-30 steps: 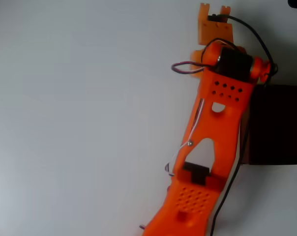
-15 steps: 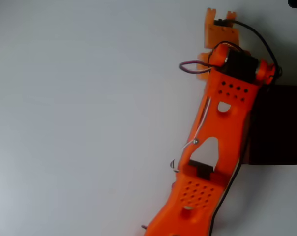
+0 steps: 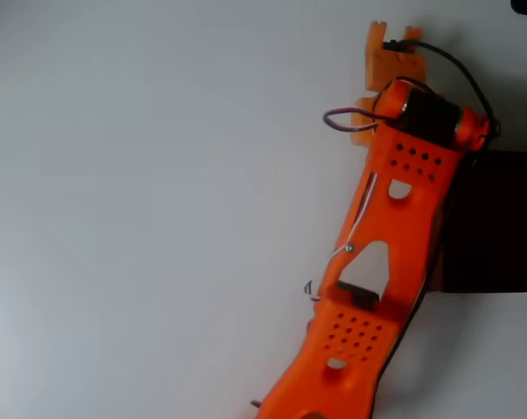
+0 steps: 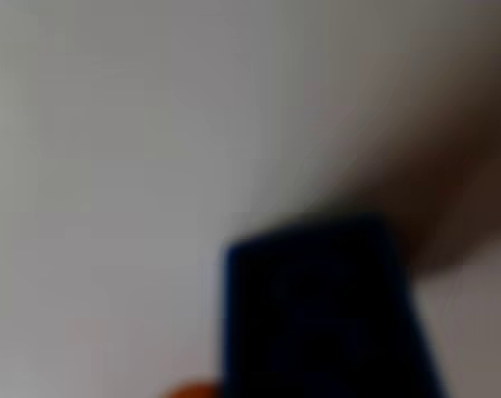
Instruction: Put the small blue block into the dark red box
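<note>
In the overhead view the orange gripper [image 3: 387,44] sits at one o'clock, its grip unreadable, while the blurred small blue block [image 4: 325,311] fills the wrist view's six o'clock; the dark red box [image 3: 495,223] lies at three.

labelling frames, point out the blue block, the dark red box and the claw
blue block [image 4: 325,311]: wrist view, blurred front face.
dark red box [image 3: 495,223]: overhead view, dark interior at right edge.
claw [image 3: 387,48]: overhead view, orange tip.
</note>
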Tool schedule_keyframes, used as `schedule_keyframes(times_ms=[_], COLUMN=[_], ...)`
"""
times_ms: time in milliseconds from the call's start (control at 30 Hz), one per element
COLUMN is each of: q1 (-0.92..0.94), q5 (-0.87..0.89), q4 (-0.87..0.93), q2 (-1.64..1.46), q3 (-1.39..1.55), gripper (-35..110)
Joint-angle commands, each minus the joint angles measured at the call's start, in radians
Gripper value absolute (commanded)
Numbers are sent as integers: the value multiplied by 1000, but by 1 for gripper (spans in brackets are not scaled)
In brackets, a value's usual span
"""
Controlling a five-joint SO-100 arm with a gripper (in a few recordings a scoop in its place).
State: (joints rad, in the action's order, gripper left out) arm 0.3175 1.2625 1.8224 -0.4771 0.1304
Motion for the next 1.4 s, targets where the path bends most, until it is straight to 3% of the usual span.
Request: schedule_keyframes(times_ms=[0,233,400,667,867,1133,1367], q1=[6,8,29,44,71,233,377], q5=[8,-3,-35,-75,-225,-446,-541], q4=[11,11,11,11,14,14,14], q2=[-2,57,80,86,-77,-380,-341], q3=[-69,-132,-150,-206,-164,40,66], gripper=[27,25,0,0,0,0,0])
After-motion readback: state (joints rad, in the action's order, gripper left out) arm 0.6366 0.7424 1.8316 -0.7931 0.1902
